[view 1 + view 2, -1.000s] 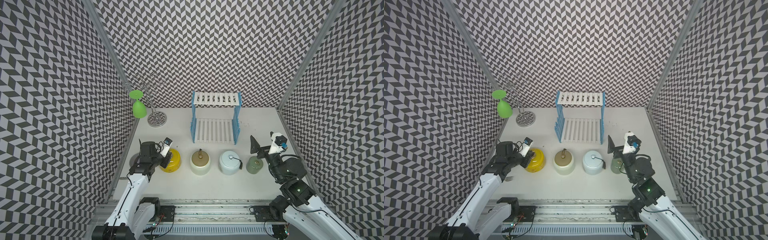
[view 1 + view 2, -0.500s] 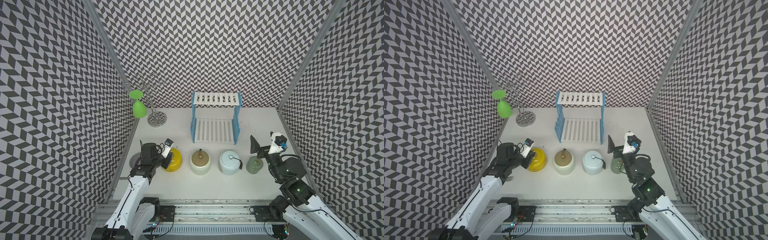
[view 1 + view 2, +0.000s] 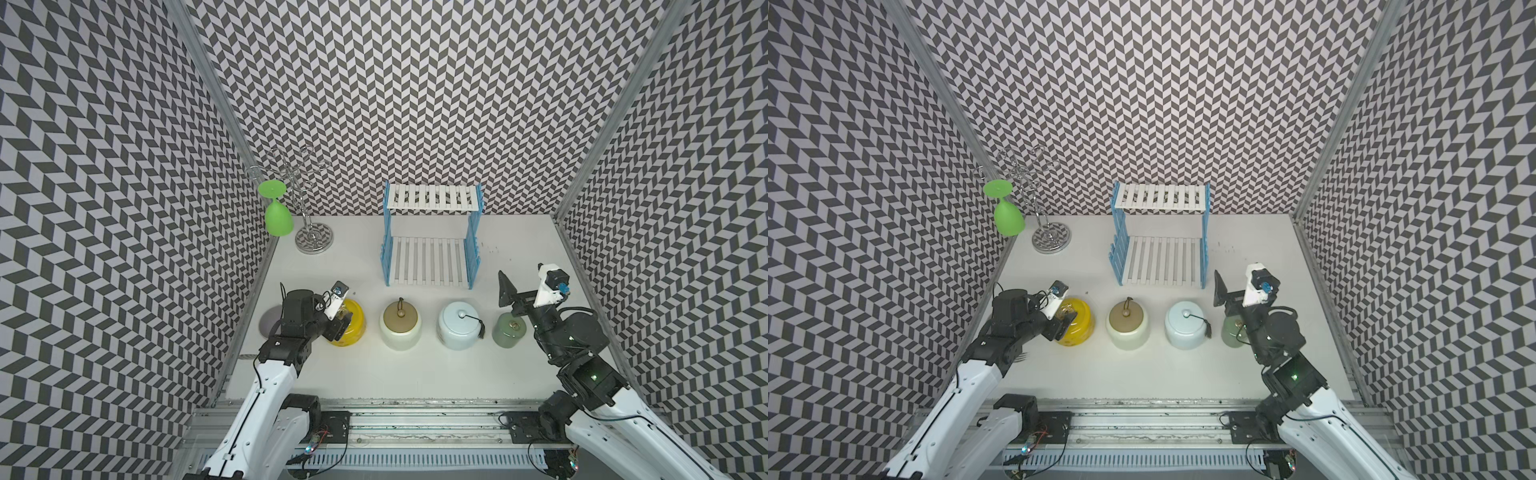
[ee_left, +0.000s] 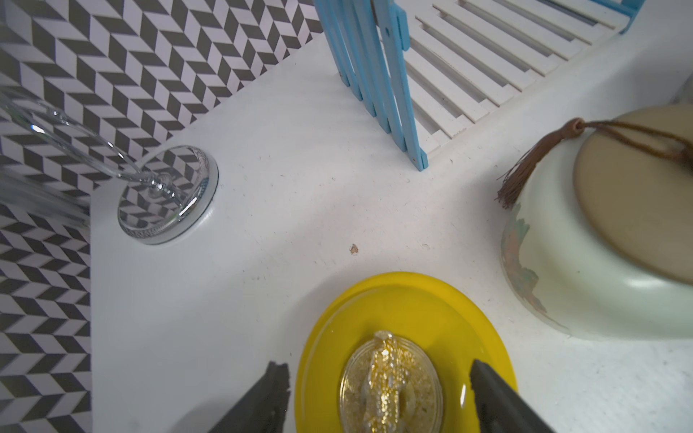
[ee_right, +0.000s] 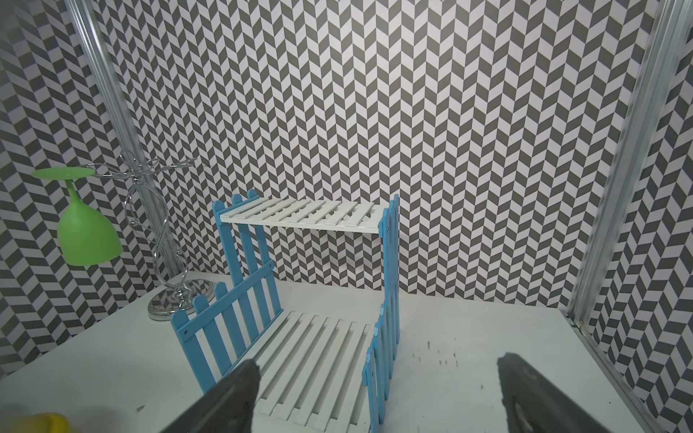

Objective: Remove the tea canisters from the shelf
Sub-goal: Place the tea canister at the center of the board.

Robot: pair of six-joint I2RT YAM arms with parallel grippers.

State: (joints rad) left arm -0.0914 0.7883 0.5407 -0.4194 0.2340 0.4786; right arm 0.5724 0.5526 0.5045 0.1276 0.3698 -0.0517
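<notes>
- My left gripper (image 4: pixel 378 369) had its jaws apart, straddling the gold knob (image 4: pixel 386 375) of the yellow canister (image 3: pixel 351 328) without touching it.
- My right gripper (image 5: pixel 378 375) was spread wide on nothing, raised near the sage green canister (image 3: pixel 508 332).
- The cream canister (image 3: pixel 400 330) and pale blue canister (image 3: pixel 458 330) completed a narrowly gapped row on the tabletop (image 3: pixel 374 374), just before the shelf (image 3: pixel 432 262).
- Open tabletop lay toward the near edge.

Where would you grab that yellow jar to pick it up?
Probably the gold knob at the centre of the lid of the yellow canister, coming straight down from above. The canister stands upright, its round body looks wider than the open jaws, and the knob is narrow. The left gripper hangs open around it.
</notes>
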